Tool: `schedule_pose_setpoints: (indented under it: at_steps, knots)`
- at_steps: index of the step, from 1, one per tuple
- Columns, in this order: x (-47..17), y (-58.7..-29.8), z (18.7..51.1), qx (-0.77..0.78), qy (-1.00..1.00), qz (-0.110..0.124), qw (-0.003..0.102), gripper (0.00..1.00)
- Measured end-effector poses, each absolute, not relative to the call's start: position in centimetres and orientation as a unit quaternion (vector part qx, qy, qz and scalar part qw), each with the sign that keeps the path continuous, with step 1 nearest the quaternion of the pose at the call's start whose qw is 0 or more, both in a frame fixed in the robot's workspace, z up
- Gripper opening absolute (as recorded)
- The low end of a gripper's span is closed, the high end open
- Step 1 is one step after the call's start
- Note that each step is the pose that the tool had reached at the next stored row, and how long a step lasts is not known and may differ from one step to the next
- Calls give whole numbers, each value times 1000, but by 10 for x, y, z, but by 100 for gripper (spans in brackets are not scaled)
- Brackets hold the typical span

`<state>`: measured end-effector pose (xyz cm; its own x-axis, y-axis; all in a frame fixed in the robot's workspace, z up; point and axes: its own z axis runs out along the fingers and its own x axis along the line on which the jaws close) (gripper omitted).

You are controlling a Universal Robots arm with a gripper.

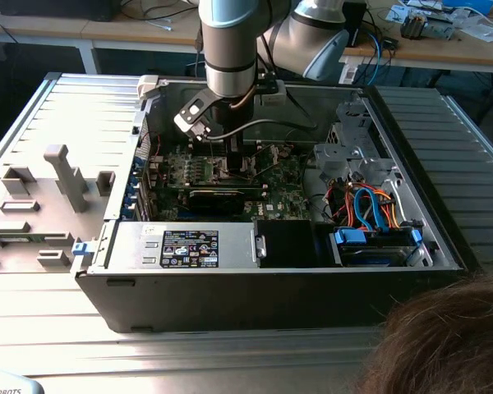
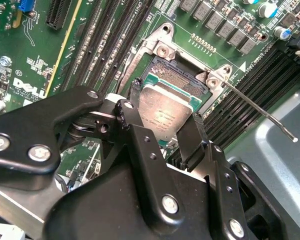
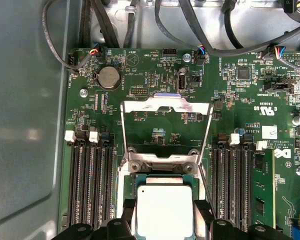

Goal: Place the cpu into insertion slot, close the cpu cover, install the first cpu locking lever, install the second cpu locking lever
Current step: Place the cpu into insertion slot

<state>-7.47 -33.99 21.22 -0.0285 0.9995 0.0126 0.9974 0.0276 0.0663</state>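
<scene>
– Between the claw's fingers sits the cpu, pinched by two opposite edges with its silver top facing up.

– And the insertion slot?

– Directly under the claw. In the second wrist view the insertion slot shows its tan contact field just beyond the chip's far edge. The cpu hangs over it, slightly tilted. Whether it touches the contacts, I cannot tell.

– What does the first wrist view add?

– The cpu cover. It stands open, flipped back past the fingertips, with green board showing through its square window. The cpu appears there too, squarely between both pads, and black memory slots flank the claw on either side.

– Any lever?

– The second wrist view gives one: a thin metal locking lever sticking out from the slot's corner, angling away from the claw.

– And from outside?

– The exterior view puts the claw deep inside an open computer case, pointing straight down at the motherboard. Someone's hair shows well apart from the claw, outside the case.
</scene>
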Motion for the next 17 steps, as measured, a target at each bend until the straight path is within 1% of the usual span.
schedule_pose_setpoints:
  at_steps: [17]
  knots:
    - [-78, -339, 209, 698, 715, 28, 19, 54]
